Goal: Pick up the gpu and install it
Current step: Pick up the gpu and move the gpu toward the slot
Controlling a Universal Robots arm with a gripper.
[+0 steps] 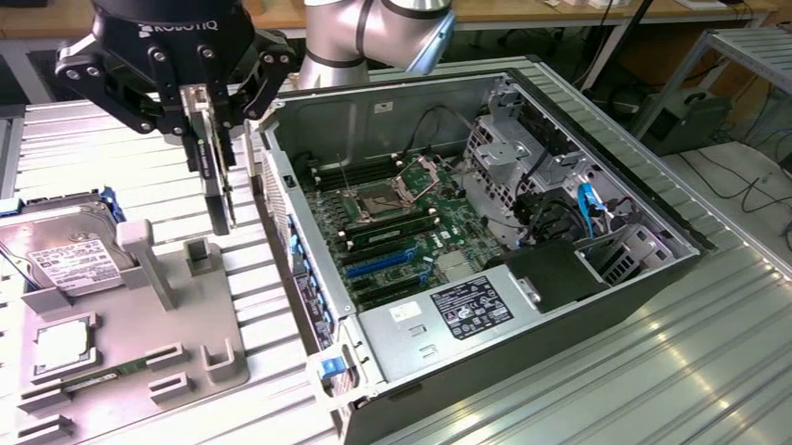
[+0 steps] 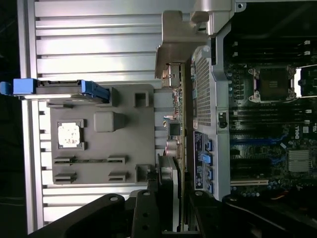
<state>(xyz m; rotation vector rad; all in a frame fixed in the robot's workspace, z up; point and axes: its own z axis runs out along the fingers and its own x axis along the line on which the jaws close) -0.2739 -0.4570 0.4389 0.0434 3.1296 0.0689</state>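
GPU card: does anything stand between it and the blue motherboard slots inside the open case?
Yes. The thin flat gpu card, held in the gripper, hangs outside the open computer case; the case's grey metal wall stands between it and the blue slots.

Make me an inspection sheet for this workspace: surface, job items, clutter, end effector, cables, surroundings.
Surface: ribbed metal table, bearing a grey fixture tray and an open computer case.
Job's things: gpu held edge-on in the air, between tray and case.
Clutter: hard drive and processor chip in the tray.
End effector: shut on the gpu's upper edge.
Cables: blue cable inside the case; loose cables on the floor.
Surroundings: workbench behind.
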